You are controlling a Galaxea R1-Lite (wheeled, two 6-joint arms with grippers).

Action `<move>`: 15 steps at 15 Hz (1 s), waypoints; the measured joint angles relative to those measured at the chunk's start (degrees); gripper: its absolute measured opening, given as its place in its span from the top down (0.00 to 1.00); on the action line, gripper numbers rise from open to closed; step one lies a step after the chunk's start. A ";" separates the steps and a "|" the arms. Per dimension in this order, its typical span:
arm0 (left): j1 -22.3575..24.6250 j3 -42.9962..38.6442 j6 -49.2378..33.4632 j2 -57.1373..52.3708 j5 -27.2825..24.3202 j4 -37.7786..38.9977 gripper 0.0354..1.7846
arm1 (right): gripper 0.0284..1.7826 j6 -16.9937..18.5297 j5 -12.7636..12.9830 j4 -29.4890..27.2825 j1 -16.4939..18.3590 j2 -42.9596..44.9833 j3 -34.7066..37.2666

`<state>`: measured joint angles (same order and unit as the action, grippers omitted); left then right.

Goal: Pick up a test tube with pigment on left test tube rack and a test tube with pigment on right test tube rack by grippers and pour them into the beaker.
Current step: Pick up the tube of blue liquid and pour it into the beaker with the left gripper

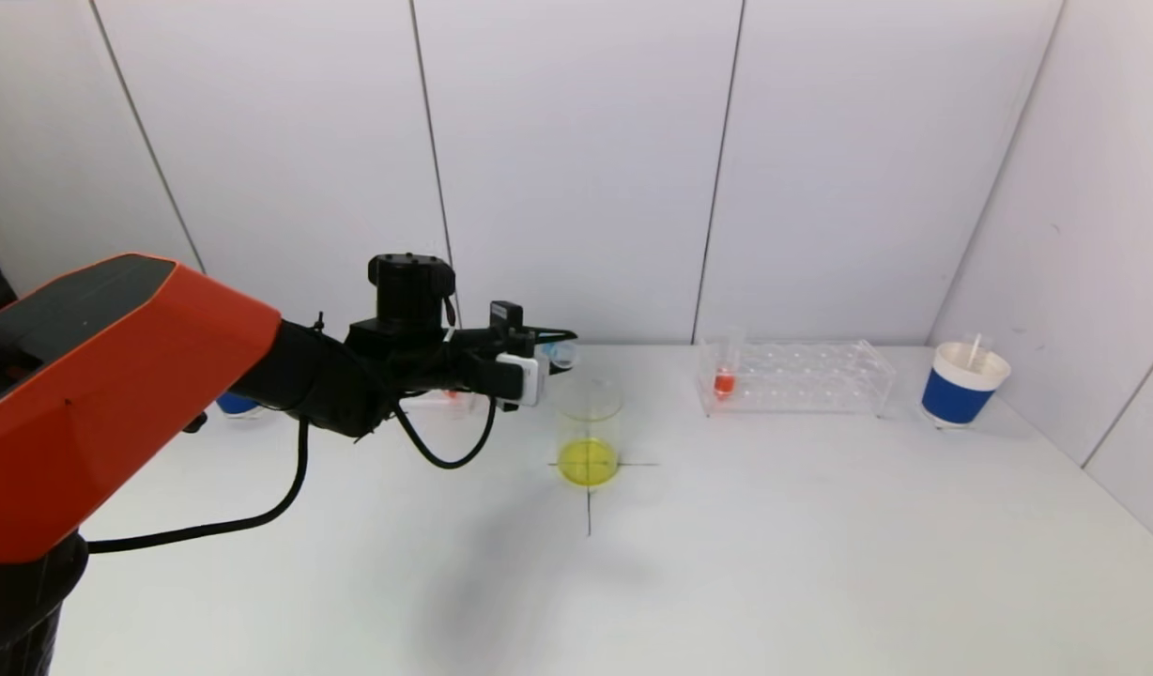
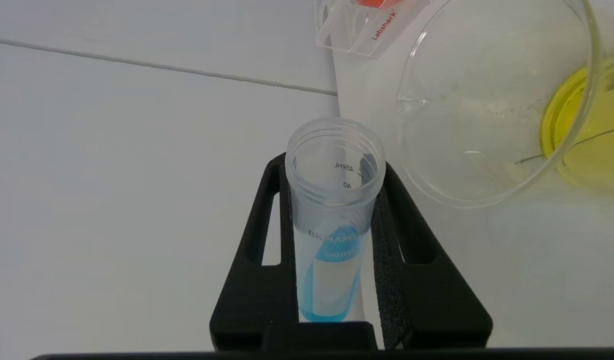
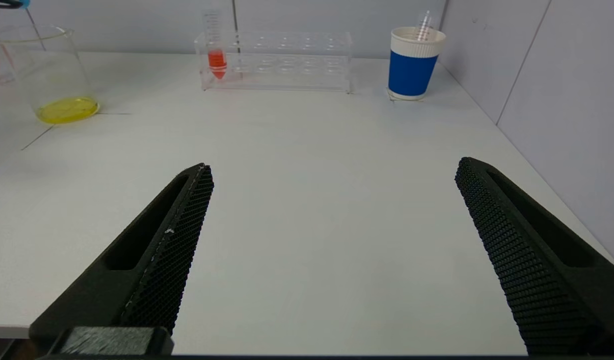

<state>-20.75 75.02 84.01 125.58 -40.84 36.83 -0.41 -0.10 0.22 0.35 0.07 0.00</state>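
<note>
While carrying everything, white worktop [image 1: 821, 563] marked with a black cross at frame centre, probably to fix the pouring spot. Reaching in from the left edge of the head view: left tool [image 1: 558, 349], clamped on the blue pigment tube [image 2: 332, 240], laid close to level with the open mouth turned toward the beaker, evidently to start the pour; blue liquid pooled low in the tube, none seen at the lip. At upper right of the head view, right test tube rack [image 1: 792, 377], set clear of the cross and holding the orange pigment tube [image 1: 724, 376] upright at its left end, untouched. On the cross itself, beaker [image 1: 588, 432], just below the tube mouth, with yellow liquid at the bottom. Hanging low over the near worktop, well apart from the rack: right tool [image 3: 334, 167], spread wide and empty, seemingly awaiting its turn.
</note>
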 joint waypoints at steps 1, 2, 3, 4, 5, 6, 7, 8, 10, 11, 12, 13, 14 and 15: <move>0.00 0.52 1.49 0.00 0.33 -0.95 0.77 | 0.01 0.00 -0.01 0.00 0.00 0.00 0.00; 0.00 1.18 2.84 0.00 0.68 -1.83 0.77 | 0.01 0.00 -0.04 0.02 0.00 0.00 0.00; -0.02 1.88 3.89 0.02 1.18 -2.52 0.77 | 0.01 0.00 -0.01 0.02 0.00 0.00 0.00; -0.09 2.35 4.44 0.02 1.73 -2.85 0.77 | 0.01 0.00 -0.06 0.02 0.00 0.00 0.00; -0.17 2.77 4.86 0.02 2.12 -2.93 0.77 | 0.01 0.00 -0.06 0.02 0.00 0.00 0.00; -0.37 3.10 5.11 0.02 2.36 -2.93 0.77 | 0.01 0.00 -0.06 0.00 0.00 0.00 0.00; -0.59 3.54 5.60 0.09 2.43 -2.90 0.77 | 0.01 0.00 -0.04 0.00 0.00 0.00 0.00; -0.88 4.19 6.16 0.17 2.61 -2.90 0.77 | 0.01 0.00 -0.04 0.00 0.00 0.00 0.00; -1.46 5.38 7.08 0.48 3.13 -2.85 0.77 | 0.01 0.00 -0.01 0.00 0.00 0.00 0.00; -1.68 5.63 7.62 0.59 3.16 -2.88 0.77 | 0.01 0.00 -0.04 0.00 0.00 0.00 0.00; -1.82 5.83 8.55 0.67 3.16 -2.88 0.77 | 0.01 0.00 -0.04 0.00 0.00 0.00 0.00; -1.88 5.92 9.51 0.74 3.16 -2.85 0.77 | 0.01 0.00 -0.06 0.02 0.00 0.00 0.00; -1.93 5.92 10.14 0.80 3.17 -2.88 0.77 | 0.01 0.00 -0.04 0.00 0.00 0.00 0.00; -1.94 5.92 10.31 0.88 3.17 -2.85 0.77 | 0.01 0.00 -0.06 0.00 0.00 0.00 0.00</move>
<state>-22.69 80.95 94.32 126.45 -37.67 33.98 -0.41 -0.16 0.22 0.35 0.07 0.00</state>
